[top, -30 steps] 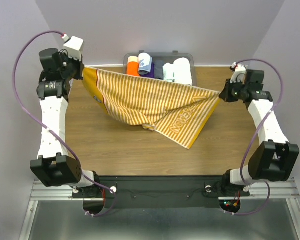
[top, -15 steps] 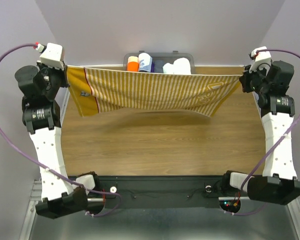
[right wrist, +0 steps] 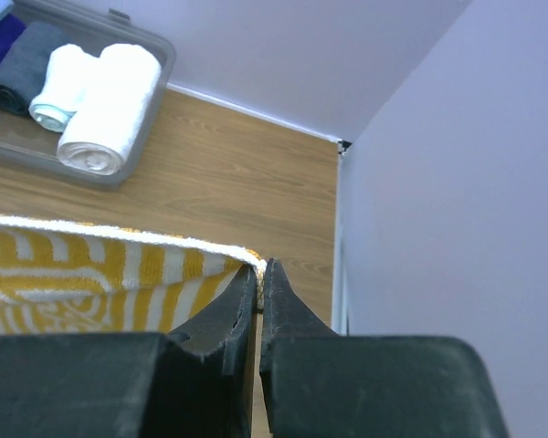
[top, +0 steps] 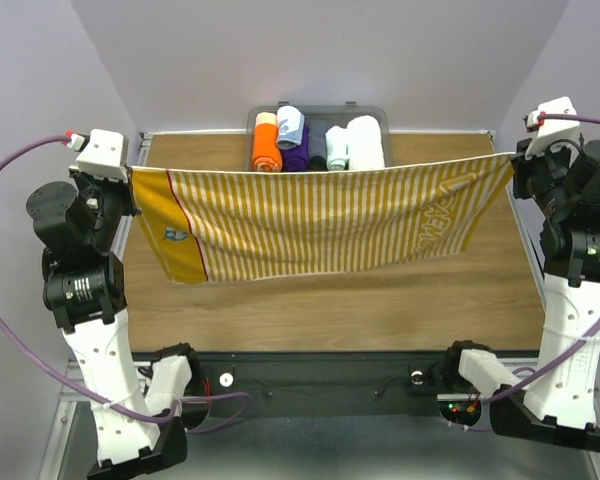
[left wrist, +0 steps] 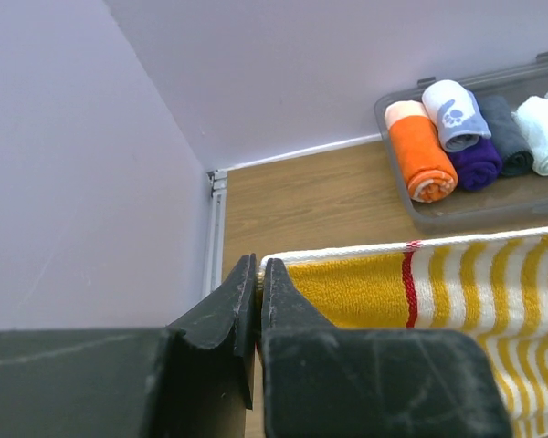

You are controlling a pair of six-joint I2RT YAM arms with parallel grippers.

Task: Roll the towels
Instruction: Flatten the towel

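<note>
The yellow-and-white striped towel (top: 320, 215) hangs stretched flat in the air above the table, between both arms. It has a solid yellow band with a red line on the left (left wrist: 347, 292) and white lettering on the right. My left gripper (top: 130, 172) is shut on its top left corner (left wrist: 258, 274). My right gripper (top: 513, 157) is shut on its top right corner (right wrist: 259, 269). A small pale blue towel (top: 337, 147) lies rolled in the bin at the back (right wrist: 50, 91).
A grey bin (top: 370, 112) at the table's far edge holds several rolls: orange (top: 266, 143), a paw-print one (top: 291, 127), purple (top: 297, 156), dark grey, thick white (top: 365, 142). Purple walls close in on both sides. Wooden tabletop (top: 330, 300) lies under the towel.
Both arms have swung outward and risen, drawing the sagging towel taut. It has gone from a bunched droop to a flat, spread sheet.
</note>
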